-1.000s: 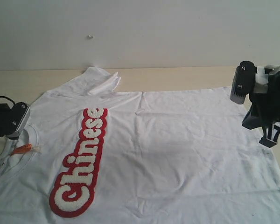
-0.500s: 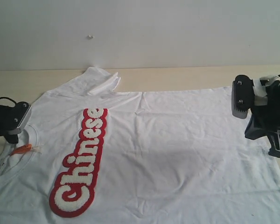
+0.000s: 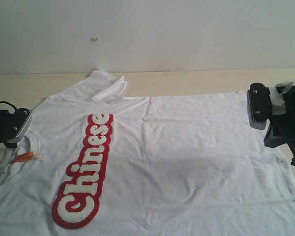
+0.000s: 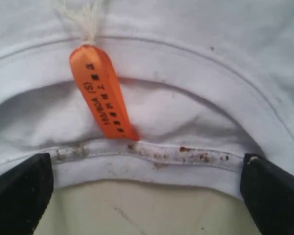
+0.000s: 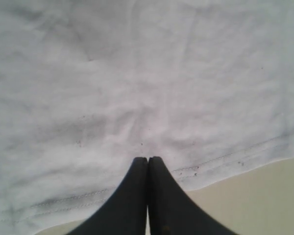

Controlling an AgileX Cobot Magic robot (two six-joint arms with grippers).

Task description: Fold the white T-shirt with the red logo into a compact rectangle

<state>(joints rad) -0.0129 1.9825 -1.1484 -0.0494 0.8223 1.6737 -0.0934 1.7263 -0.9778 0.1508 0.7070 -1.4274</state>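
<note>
The white T-shirt (image 3: 187,162) lies spread flat, front up, on the pale surface (image 3: 187,81), with the red logo (image 3: 86,169) running along its chest. At the collar (image 4: 161,152), near the orange neck tag (image 4: 102,93), the left tool (image 4: 146,186) stands wide open, straddling the ribbing. The right tool (image 5: 148,164) is closed, its tips together over the hem (image 5: 225,166); it pinches no cloth.
</note>
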